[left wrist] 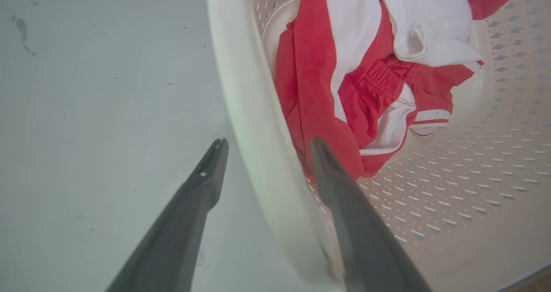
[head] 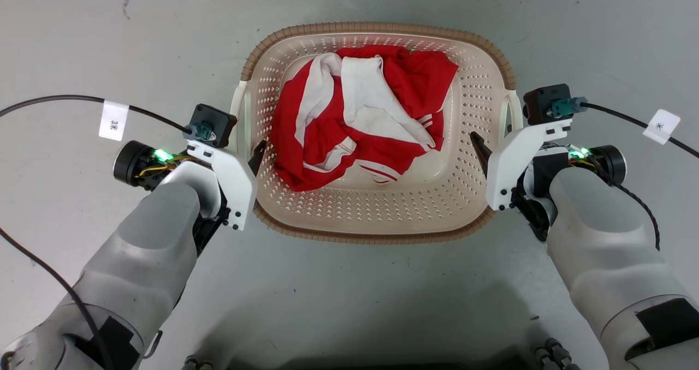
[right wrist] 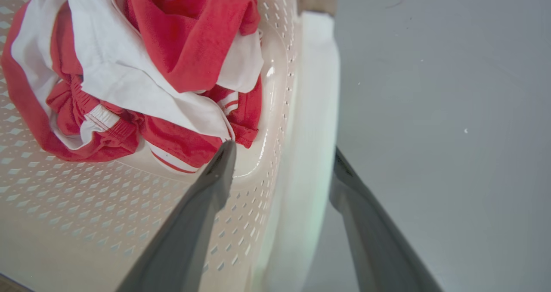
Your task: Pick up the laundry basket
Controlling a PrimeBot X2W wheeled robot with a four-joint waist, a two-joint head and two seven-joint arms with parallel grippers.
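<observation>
**Clerk:** Where was the basket found?

**Inspector:** The cream perforated plastic laundry basket with the brown woven-look rim (head: 382, 209) sat on the smooth grey floor (head: 109, 31), directly ahead of the robot. A crumpled red-and-white cloth garment (head: 360, 119) lay inside it, heaped towards the far end.

**Clerk:** And the left arm?

**Inspector:** The left gripper (head: 248, 154) was at the basket's left side. In the left wrist view, its (left wrist: 267, 142) two dark fingers stood apart and straddled the white side handle (left wrist: 249, 111). One finger was inside the basket (left wrist: 452, 188) by the garment (left wrist: 314, 89). The other was outside over the floor, with a visible gap to the handle (nothing was clamped).

**Clerk:** The right arm?

**Inspector:** It mirrored the left. The right gripper (head: 491, 141) was at the basket's right side. In the right wrist view, its (right wrist: 283, 149) fingers were likewise spread. One was inside the basket (right wrist: 64, 197) with its tip near the garment's (right wrist: 172, 46) edge. The other was outside, partly hidden behind the white handle (right wrist: 314, 89). I could not tell whether that outer finger touched the handle.

**Clerk:** Was the basket level?

**Inspector:** In the head view it appeared level.
</observation>
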